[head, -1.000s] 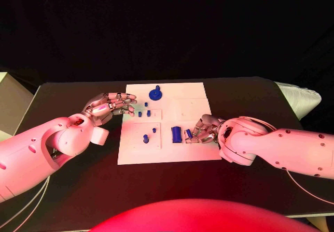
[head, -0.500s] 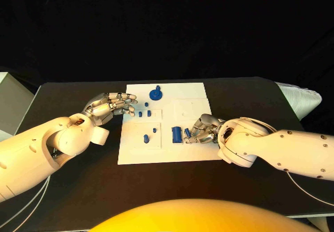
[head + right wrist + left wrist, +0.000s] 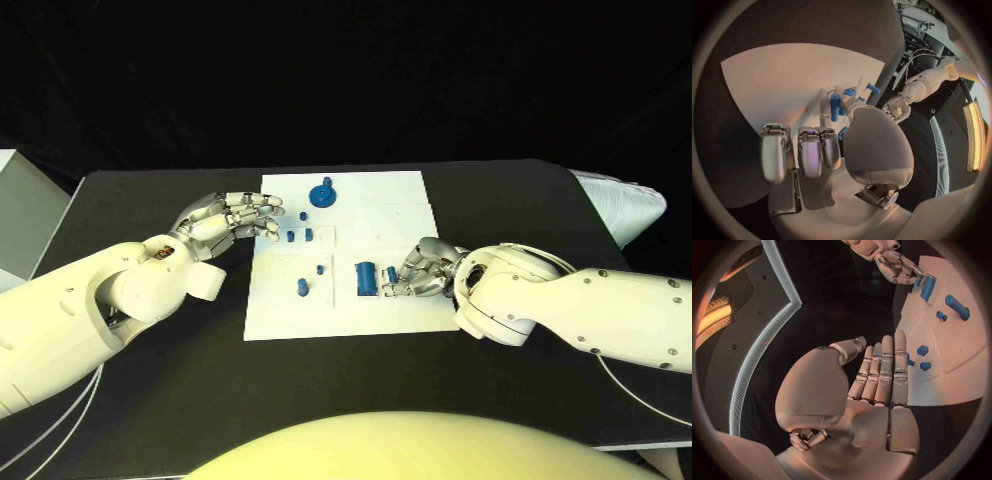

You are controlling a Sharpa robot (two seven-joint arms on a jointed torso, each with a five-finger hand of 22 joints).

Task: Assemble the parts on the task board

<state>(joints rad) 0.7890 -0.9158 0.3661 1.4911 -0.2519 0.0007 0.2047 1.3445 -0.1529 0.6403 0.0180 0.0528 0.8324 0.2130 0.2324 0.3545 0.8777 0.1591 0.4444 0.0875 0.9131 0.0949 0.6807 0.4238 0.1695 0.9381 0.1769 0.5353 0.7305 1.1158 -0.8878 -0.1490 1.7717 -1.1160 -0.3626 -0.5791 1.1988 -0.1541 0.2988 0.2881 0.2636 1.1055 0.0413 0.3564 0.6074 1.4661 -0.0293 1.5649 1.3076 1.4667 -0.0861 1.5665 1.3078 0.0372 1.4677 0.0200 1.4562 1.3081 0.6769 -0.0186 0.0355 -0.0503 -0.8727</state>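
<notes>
Step in hand, by judgement: part placement. Right hand point(image 3: 418, 268) pinches small blue part point(image 3: 391, 274) over task board point(image 3: 389, 215), beside blue block point(image 3: 366, 277) (lower middle). Left hand point(image 3: 228, 218) released, at board's left edge. Next: align part, seat it.

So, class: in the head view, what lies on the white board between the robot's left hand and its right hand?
Between the left hand and the right hand, the task board carries small blue parts: three pegs near the left hand, two lower down, and a blue block beside the right hand.
</notes>
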